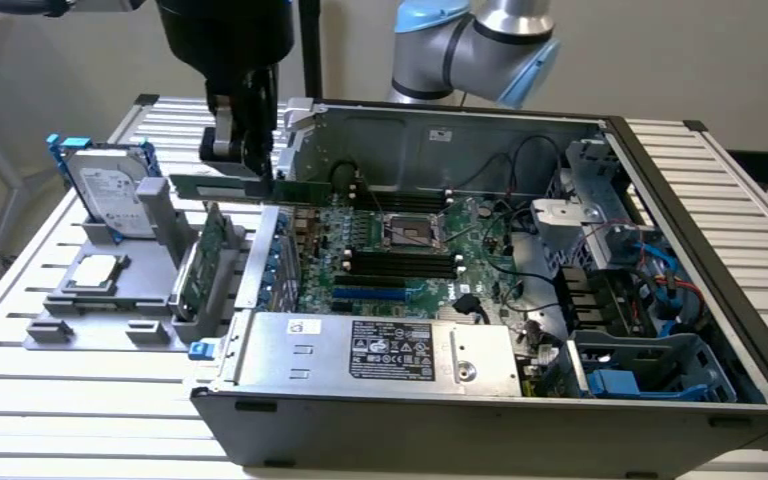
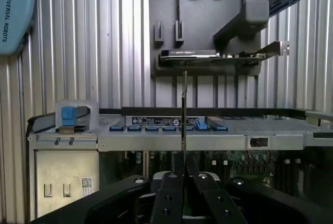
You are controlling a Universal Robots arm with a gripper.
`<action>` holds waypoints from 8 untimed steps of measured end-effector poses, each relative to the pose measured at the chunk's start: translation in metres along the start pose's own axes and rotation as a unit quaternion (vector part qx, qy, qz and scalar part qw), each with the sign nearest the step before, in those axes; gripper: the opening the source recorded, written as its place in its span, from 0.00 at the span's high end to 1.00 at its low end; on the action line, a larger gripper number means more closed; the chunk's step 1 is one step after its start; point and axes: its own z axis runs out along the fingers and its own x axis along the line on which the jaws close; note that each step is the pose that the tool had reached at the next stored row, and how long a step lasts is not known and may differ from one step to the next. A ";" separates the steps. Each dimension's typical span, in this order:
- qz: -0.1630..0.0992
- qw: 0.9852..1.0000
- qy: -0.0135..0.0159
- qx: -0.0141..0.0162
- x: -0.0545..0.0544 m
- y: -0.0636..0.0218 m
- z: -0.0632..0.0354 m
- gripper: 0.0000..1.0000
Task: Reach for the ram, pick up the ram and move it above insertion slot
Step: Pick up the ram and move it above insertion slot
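Closed on the ram (image 1: 244,187), one gripper (image 1: 253,165) above the far left corner of the open computer case (image 1: 491,420); in the wrist view, ram (image 2: 184,115) pinched edge-on between the two fingers (image 2: 169,198) of the gripper (image 2: 183,180). Lifted in the air, level, left of and well apart from the insertion slot (image 1: 404,262), one of four parallel black sockets on the motherboard (image 1: 471,225). On the grey holder (image 1: 117,300) at the exterior view's left: one hard drive (image 1: 107,190), one processor (image 1: 95,270), one green card (image 1: 197,270).

Ram (image 2: 184,115) edge-on, chips unseen; lower end hidden between hand (image 2: 184,182) fingers; arm (image 1: 224,30) cut off at exterior view's top.
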 end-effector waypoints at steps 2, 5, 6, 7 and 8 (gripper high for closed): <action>0.000 1.000 0.000 0.000 -0.002 -0.0089 0.0005 0.86; 0.000 1.000 0.000 0.000 -0.007 -0.0216 0.0022 0.86; 0.000 1.000 0.000 0.000 -0.009 -0.0253 0.0028 0.86; 0.000 1.000 0.000 0.000 -0.011 -0.0286 0.0036 0.86; 0.000 1.000 0.000 0.000 -0.014 -0.0318 0.0044 0.86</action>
